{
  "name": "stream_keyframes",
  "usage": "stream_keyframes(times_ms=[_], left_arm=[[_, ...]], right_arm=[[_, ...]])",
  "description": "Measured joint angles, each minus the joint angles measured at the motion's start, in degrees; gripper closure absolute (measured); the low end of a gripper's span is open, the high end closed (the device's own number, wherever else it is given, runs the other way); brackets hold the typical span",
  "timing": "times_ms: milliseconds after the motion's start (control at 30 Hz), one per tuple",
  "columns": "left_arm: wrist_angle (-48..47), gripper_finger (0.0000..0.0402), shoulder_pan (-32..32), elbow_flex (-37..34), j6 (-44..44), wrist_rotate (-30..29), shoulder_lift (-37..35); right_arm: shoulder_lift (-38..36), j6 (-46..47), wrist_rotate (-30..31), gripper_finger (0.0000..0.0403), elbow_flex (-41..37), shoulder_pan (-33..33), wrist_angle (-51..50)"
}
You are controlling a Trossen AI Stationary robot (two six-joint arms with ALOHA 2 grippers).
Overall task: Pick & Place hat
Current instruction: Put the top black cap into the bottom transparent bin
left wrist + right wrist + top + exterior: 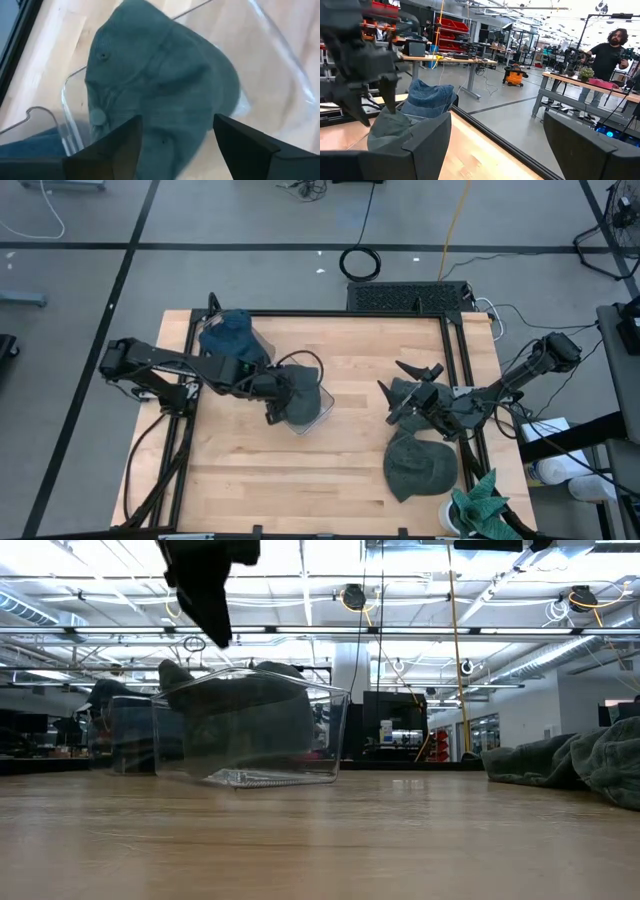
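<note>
A grey-green hat (160, 85) lies crown up inside a clear plastic bin (318, 408) near the table's middle, and shows through the bin's wall in the low view (250, 720). My left gripper (177, 120) is open and hovers above it (205, 600), one finger on either side, touching nothing. Another grey hat (420, 465) lies flat on the table's right part. My right gripper (402, 395) is open and empty (497, 117), over a further grey hat (410, 390), and points toward the left arm.
A blue denim hat (232, 335) sits in a second clear container at the far left corner (427, 100). Green cloth (480, 500) lies at the near right corner. Grey hats (570, 765) pile up at the right. A person (610, 50) stands in the room beyond.
</note>
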Motion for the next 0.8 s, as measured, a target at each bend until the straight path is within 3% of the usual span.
stream_keyframes(times_ms=[267, 367, 600, 800], left_arm=[[19.99, 0.0194, 1.98, -10.2, 5.77, -4.0, 2.06], [21.61, 0.0213, 3.95, -13.39, 4.56, -3.9, 2.97], [22.55, 0.0256, 9.1, -17.39, -4.52, 1.16, 4.77], [21.73, 0.0289, 12.37, -17.81, -10.22, 10.42, 5.44]], right_arm=[[0.01, 0.06, -0.09, 0.0101, -0.02, -0.01, 0.01], [0.0, 0.22, -0.09, 0.0101, -0.02, 0.0, 0.02], [0.02, 0.19, -0.14, 0.0101, -0.02, 0.0, -0.07], [0.0, 0.42, -0.12, 0.0101, -0.02, -0.01, -0.15]])
